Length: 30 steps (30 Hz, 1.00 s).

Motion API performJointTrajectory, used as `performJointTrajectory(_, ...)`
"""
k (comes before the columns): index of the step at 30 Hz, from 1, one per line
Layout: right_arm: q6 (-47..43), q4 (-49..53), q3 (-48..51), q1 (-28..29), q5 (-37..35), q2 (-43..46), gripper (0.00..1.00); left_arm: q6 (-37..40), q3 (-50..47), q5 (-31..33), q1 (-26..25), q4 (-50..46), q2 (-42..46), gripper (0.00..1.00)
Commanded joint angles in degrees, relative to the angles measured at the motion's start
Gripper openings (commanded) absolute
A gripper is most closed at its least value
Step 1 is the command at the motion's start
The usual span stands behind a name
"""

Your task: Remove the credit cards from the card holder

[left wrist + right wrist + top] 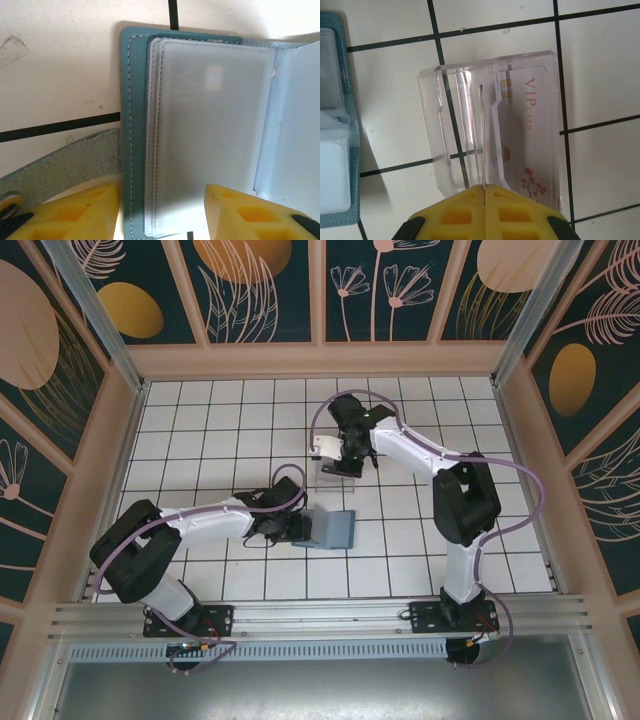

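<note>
The slate-blue card holder (337, 531) lies open on the tiles. In the left wrist view its teal stitched cover (132, 125) carries frosted plastic sleeves (210, 125), and no card shows clearly in them. My left gripper (162, 192) is open, its yellow fingers (80, 210) straddling the holder's near edge. My right gripper (484, 189) is shut on a thin pale credit card (482, 140), seen edge-on above a clear plastic box (450, 130). From above, that card (325, 447) is under the right gripper (343, 448), over the clear box. Another white credit card marked VIP (527, 135) lies inside the box.
The holder's strap (60, 160) with its small stud (7, 205) lies spread to the left on the tile. The clear box (335, 476) stands about one tile behind the holder. Wooden walls (320, 360) ring the white tiled floor.
</note>
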<state>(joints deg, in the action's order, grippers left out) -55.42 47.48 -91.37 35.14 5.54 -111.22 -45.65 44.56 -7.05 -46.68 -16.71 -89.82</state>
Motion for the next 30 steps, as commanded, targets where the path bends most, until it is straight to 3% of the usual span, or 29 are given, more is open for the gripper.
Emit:
performJointTrajectory(1, -2.94, 4.0, -2.97, -0.4, 0.23, -2.43, 0.0, 0.87, 1.01, -0.34, -0.19, -1.13, 0.7, 0.49)
performJointTrajectory(5, -2.99, 6.13, -4.55, -0.37, 1.31, -4.52, 0.0, 0.78, 0.91, -0.16, -0.25, -1.3, 0.83, 0.49)
performJointTrajectory(9, -1.97, 3.9, -4.35, -0.5, 0.59, -3.92, 0.22, 0.76, 1.06, -0.19, -0.26, -1.4, 0.91, 0.49)
performJointTrajectory(13, -0.86, -1.36, -2.37, -0.61, -2.24, -1.02, 0.34, 0.95, 1.72, 0.0, -0.22, -1.96, 1.04, 0.5)
performJointTrajectory(23, 7.67, -12.15, 4.86, -0.29, -7.15, 9.88, 0.37, 2.57, 5.59, 1.42, -0.18, -5.84, 0.61, 0.48)
performJointTrajectory(30, 23.81, -20.55, 15.84, 1.24, -4.23, 21.67, 0.37, 4.05, 10.69, 3.87, -1.42, -10.12, -1.54, 0.48)
